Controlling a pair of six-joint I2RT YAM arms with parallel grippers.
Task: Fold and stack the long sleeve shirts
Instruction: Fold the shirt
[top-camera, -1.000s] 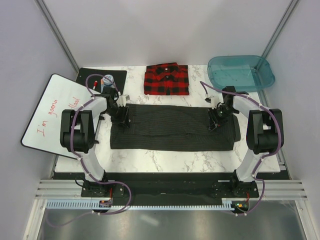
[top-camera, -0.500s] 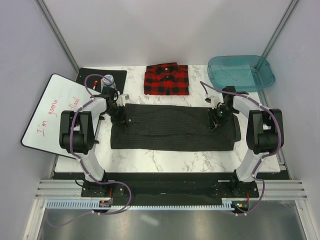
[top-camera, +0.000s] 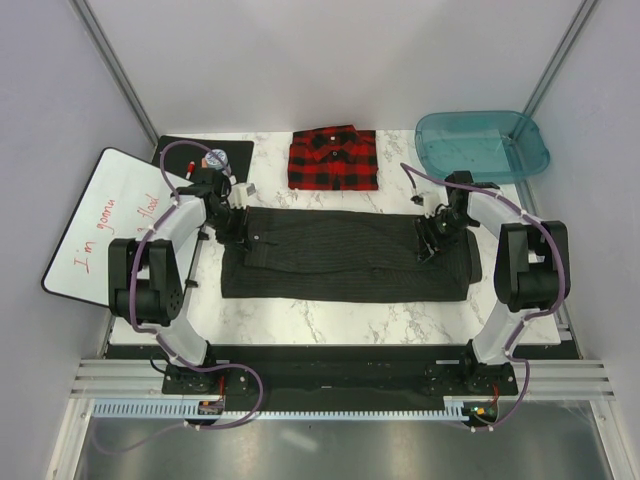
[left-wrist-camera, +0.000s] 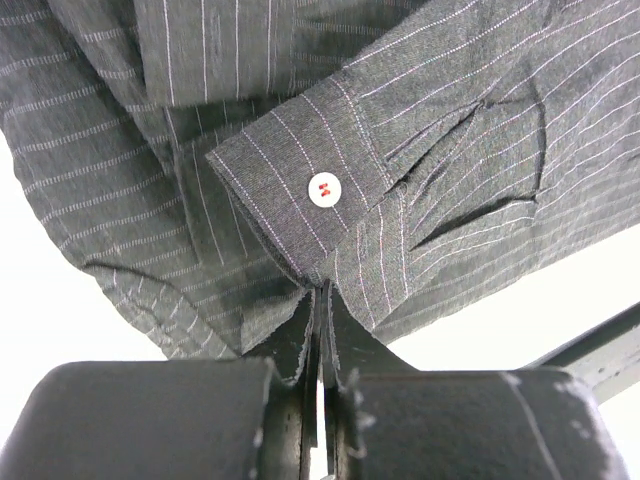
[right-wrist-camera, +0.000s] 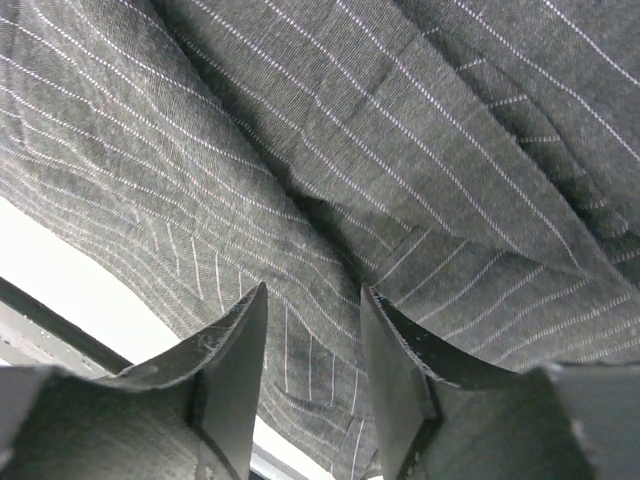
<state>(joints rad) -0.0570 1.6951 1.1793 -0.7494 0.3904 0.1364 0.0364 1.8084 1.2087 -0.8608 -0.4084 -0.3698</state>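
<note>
Left claw (left-wrist-camera: 320, 300) pinches the pinstriped shirt (top-camera: 345, 255); right claw (right-wrist-camera: 312, 300) spread over its right end.

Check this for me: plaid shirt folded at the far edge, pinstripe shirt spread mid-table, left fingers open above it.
Not quite: the left fingers are shut, pinching the pinstripe shirt near a cuff, as the left wrist view shows. The plaid shirt is folded at the far edge, the pinstripe one spread mid-table.

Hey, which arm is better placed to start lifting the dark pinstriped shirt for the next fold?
Left. The left fingers are pinched shut on the pinstriped shirt by its buttoned cuff, so it can probably lift at once. The right fingers stand open over the cloth, gripping nothing.
</note>
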